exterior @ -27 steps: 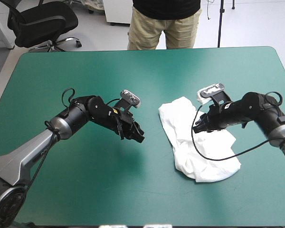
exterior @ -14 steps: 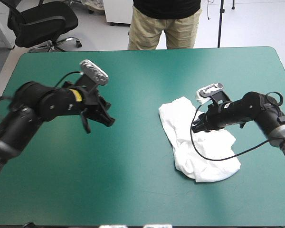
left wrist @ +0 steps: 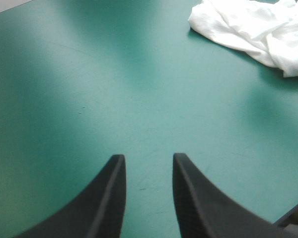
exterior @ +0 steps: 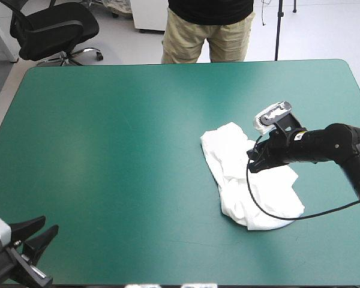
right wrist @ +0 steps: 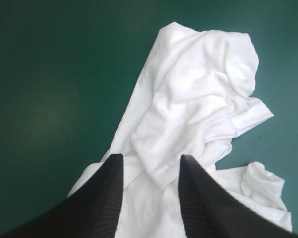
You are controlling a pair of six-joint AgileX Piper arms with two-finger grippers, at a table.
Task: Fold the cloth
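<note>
teal-green table (exterior: 108, 138) — crumpled white t-shirt (exterior: 240, 174) right of centre

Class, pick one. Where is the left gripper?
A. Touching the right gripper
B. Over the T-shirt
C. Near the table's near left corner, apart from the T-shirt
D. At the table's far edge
C: in the high view the left gripper is by the table's near left corner, open over bare teal-green cover, while the T-shirt lies far to the right, under the right gripper.
</note>
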